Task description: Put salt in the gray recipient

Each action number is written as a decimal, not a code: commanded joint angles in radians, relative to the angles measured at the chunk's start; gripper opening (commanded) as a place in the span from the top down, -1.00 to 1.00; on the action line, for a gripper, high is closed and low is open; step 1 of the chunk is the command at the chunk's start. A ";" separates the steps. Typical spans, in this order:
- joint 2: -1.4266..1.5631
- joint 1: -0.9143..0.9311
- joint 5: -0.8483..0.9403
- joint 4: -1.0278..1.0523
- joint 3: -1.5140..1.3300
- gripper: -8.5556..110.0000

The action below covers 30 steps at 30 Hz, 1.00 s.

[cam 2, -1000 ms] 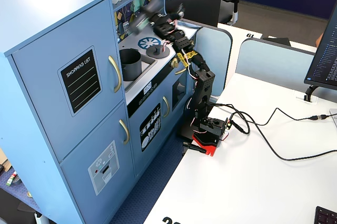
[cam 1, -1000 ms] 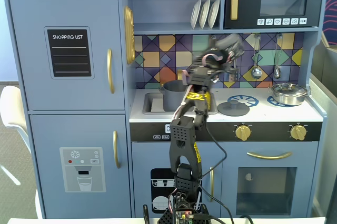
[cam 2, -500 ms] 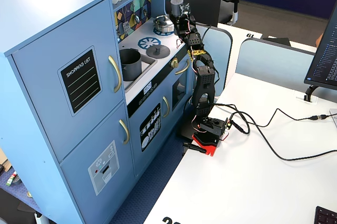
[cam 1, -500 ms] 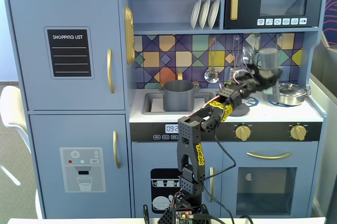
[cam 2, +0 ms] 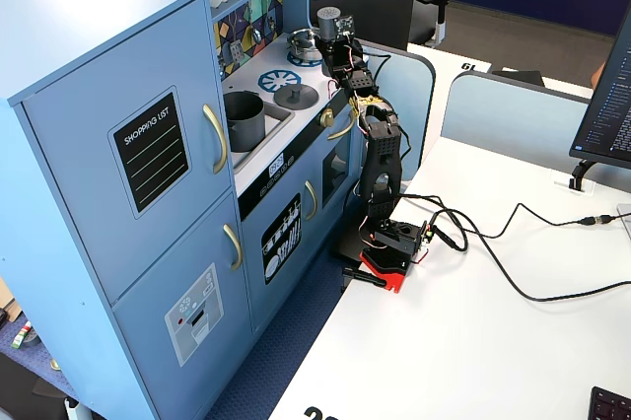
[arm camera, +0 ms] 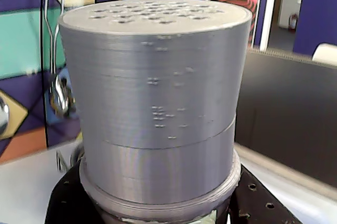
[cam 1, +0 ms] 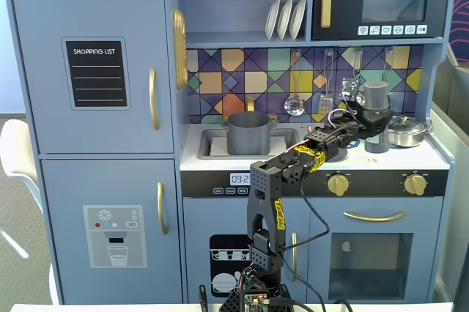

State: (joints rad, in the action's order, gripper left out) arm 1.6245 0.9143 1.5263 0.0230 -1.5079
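The salt shaker (cam 1: 377, 97), a dark-gray cylinder, is upright at the right end of the toy kitchen counter, left of the silver pan. My gripper (cam 1: 372, 124) is shut around its middle. In the wrist view the shaker (arm camera: 158, 87) fills the frame, with its perforated top up and a black jaw on each side of its lower collar; my gripper (arm camera: 158, 214) is at the bottom edge. Whether its base touches the counter I cannot tell. The gray recipient (cam 1: 249, 132) stands in the sink at the left, well apart from the gripper. Both also show in a fixed view: the shaker (cam 2: 328, 23) and the recipient (cam 2: 245, 120).
A shiny silver lidded pan (cam 1: 407, 130) sits just right of the shaker. A flat gray lid with a knob (cam 2: 295, 95) lies on the counter between sink and gripper. Utensils (cam 1: 295, 103) hang on the tiled back wall. The microwave (cam 1: 374, 6) and plate shelf are overhead.
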 commanded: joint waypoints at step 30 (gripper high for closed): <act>0.032 -0.034 0.028 -0.129 -0.127 0.85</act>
State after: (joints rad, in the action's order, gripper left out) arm 1.6030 0.8652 1.5278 -0.0798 -1.6260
